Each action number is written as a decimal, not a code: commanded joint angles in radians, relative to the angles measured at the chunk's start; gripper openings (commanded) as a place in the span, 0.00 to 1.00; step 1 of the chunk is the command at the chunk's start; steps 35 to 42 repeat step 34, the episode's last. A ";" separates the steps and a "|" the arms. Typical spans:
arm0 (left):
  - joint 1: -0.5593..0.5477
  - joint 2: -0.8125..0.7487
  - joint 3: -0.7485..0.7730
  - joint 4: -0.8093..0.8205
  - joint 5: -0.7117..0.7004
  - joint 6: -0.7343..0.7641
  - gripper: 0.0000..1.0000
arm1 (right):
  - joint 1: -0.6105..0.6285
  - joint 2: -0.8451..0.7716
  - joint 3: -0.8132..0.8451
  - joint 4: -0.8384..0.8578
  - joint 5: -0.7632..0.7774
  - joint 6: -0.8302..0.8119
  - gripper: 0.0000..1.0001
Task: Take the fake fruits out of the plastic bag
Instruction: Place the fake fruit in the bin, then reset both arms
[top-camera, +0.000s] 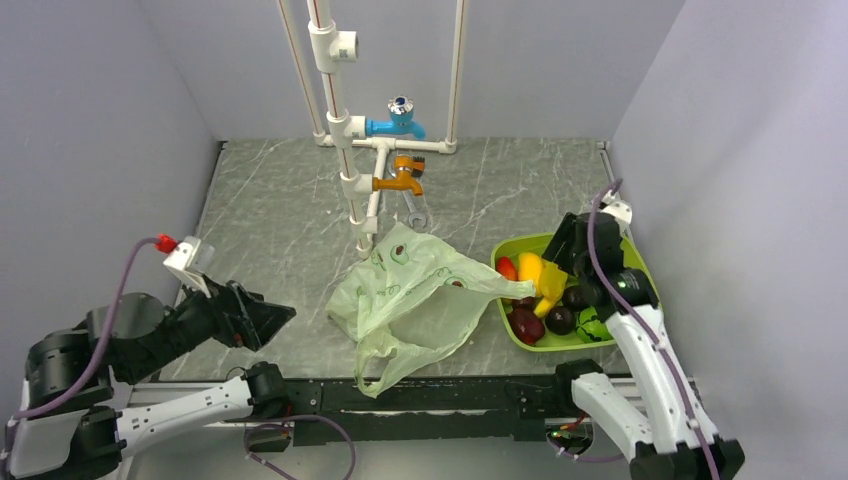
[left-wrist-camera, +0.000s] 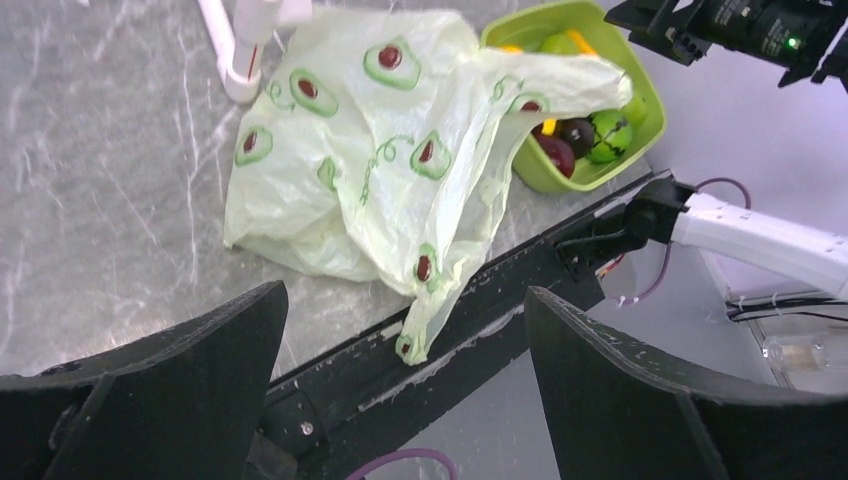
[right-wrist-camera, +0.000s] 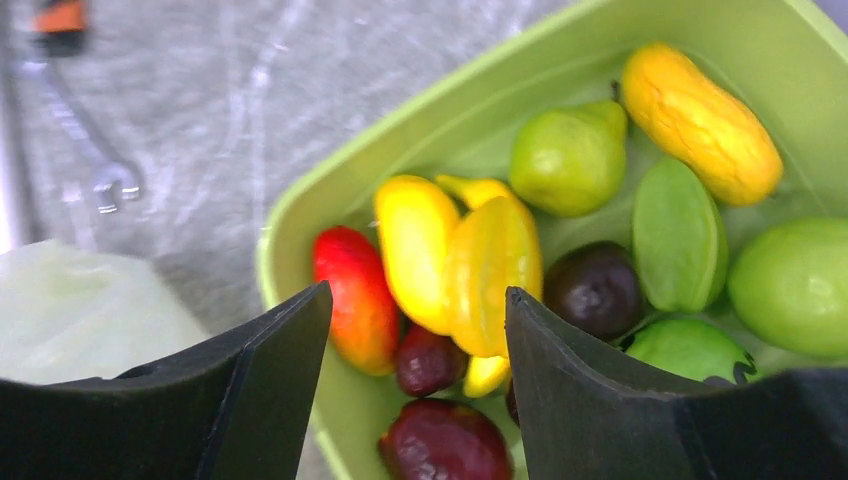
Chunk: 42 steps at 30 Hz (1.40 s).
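Fake fruits (right-wrist-camera: 480, 270) crowd the tray (right-wrist-camera: 790, 70), plastic bag (top-camera: 410, 290) draped over its rim.

The top camera looks down from behind; the tray (right-wrist-camera: 440, 135) lies close ahead of the right pincer (right-wrist-camera: 418, 300), far beyond the left pincer (left-wrist-camera: 407, 300).
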<state>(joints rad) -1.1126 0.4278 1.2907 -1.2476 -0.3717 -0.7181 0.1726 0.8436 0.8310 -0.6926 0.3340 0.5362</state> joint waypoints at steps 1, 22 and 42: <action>-0.004 0.087 0.142 0.020 -0.042 0.095 0.95 | -0.001 -0.124 0.131 -0.056 -0.176 -0.084 0.67; -0.004 0.059 0.392 0.456 0.051 0.327 0.99 | 0.000 -0.419 0.547 -0.072 -0.087 -0.239 1.00; -0.003 0.072 0.377 0.441 -0.024 0.341 0.99 | 0.000 -0.405 0.531 -0.110 -0.013 -0.205 1.00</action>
